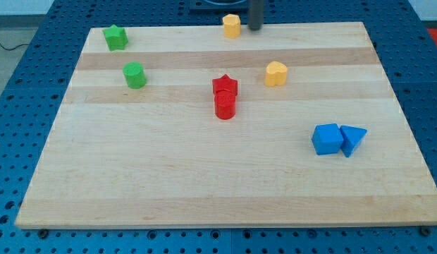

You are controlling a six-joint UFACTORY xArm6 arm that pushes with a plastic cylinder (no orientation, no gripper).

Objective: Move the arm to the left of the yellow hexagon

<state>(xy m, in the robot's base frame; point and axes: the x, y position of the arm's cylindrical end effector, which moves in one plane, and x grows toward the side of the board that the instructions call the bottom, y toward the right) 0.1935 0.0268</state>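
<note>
The yellow hexagon [232,25] stands at the wooden board's top edge, a little right of the middle. My tip [255,29] comes down from the view's top and sits just to the right of the hexagon, with a small gap between them. A second yellow block [275,73], with a rounded shape, lies lower and to the right.
A green star [115,37] sits at the board's top left, with a green block [134,75] below it. A red star [224,86] touches a red cylinder [225,106] mid-board. A blue cube [326,138] and a blue triangle [353,139] sit together at the right.
</note>
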